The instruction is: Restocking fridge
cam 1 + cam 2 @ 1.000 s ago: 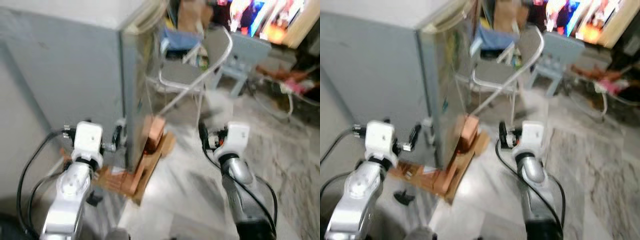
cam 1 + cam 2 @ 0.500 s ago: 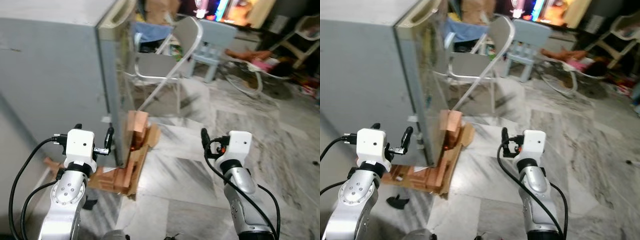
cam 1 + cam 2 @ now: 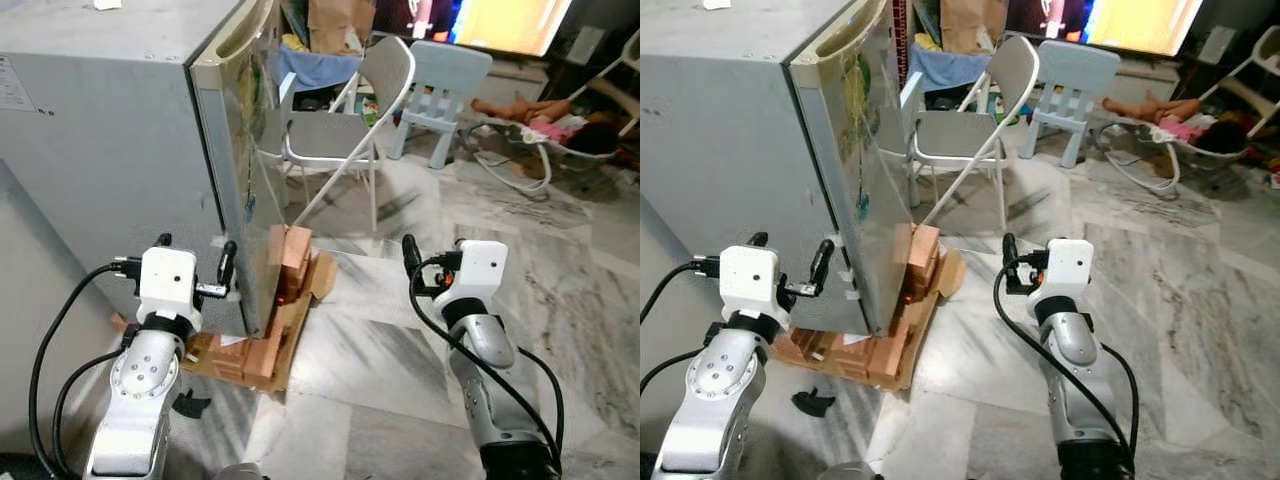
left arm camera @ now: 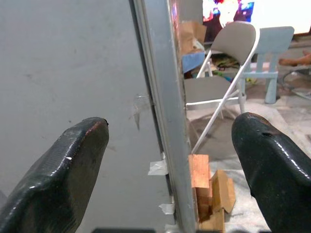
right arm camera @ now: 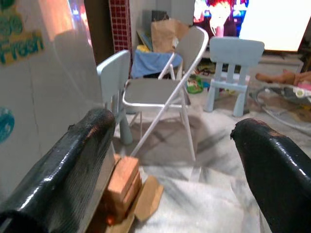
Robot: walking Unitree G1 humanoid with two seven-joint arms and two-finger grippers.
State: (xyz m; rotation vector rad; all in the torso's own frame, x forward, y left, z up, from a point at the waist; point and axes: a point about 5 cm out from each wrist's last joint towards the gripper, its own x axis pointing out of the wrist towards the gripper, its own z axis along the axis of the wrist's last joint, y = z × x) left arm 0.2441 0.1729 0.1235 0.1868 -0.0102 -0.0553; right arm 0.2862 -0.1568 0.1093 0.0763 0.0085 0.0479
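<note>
Two arms raised at the closed fridge

Both grippers hang empty with fingers spread. The left gripper [image 4: 170, 160] faces the fridge [image 3: 120, 130] corner, close to its side wall. The right gripper [image 5: 170, 160] points toward a folding chair [image 3: 345, 120]. The fridge stands on wood blocks [image 3: 285, 270] on the floor.

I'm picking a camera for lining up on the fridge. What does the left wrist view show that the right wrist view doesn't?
Left wrist: the fridge's grey side wall and its front corner edge, with bits of tape. Right wrist: the door front with "Fresh" lettering, a brown paper bag. Both: the folding chair, the blue child's chair, wooden blocks, and open black fingers.
</note>
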